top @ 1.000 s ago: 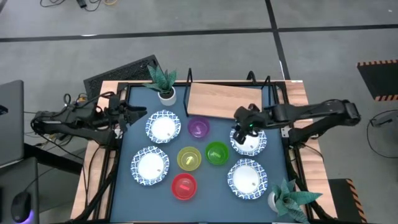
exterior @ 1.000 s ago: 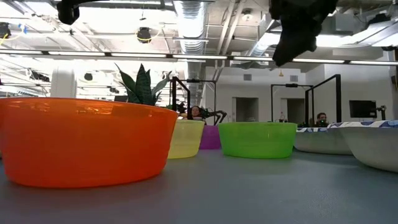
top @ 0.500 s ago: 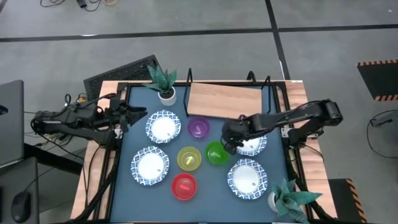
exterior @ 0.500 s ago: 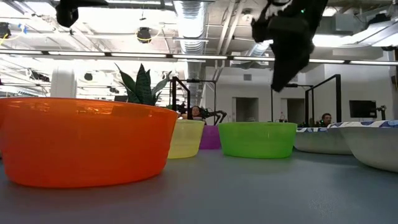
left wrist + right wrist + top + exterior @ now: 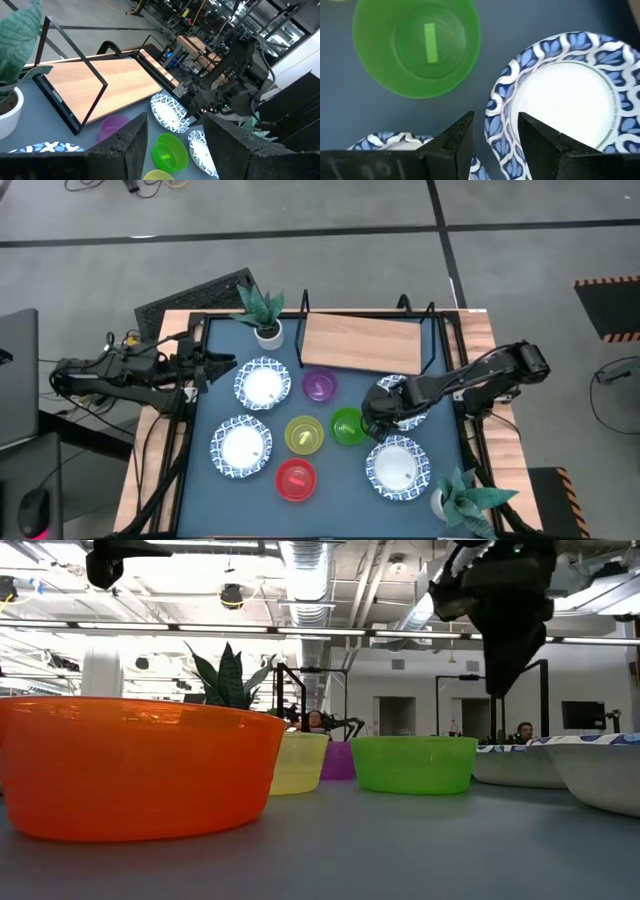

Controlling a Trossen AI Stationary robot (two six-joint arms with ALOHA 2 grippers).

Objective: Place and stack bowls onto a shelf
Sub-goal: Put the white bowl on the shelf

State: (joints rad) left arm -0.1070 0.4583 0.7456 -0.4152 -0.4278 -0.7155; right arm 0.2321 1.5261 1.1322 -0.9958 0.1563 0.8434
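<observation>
My right jaws (image 5: pixel 374 420) hang right of centre in the overhead view, in the gap between the green bowl (image 5: pixel 348 426) and the patterned bowl (image 5: pixel 403 401) above-right of them. They stand spread with nothing between them. In my wrist view the fingers (image 5: pixel 455 137) straddle that bowl's near rim (image 5: pixel 495 120). That looks like a line-up for a rim pinch, since the bowl is too wide to take across; that's my read.

My left jaws (image 5: pixel 225 363) wait at the left edge of the table (image 5: pixel 200 490), just beside the upper-left patterned bowl (image 5: pixel 262 383). They are also apart and empty, parked clear so the arms don't cross.

The shelf (image 5: pixel 363 341) sits at upper centre, its board bare. All eight bowls are on the table below it:
- Patterned bowls: the two named, plus lower left (image 5: pixel 241 447) and lower right (image 5: pixel 398 468).
- Purple (image 5: pixel 319 386), just below the shelf edge.
- Yellow (image 5: pixel 304 434), at centre.
- Red (image 5: pixel 295 479), at the bottom.

No stacking has started. Taking a wide bowl first makes sense, since it gives a base for nesting.

The potted plants at top left (image 5: pixel 262 310) and bottom right (image 5: pixel 462 498) are not part of the job.
</observation>
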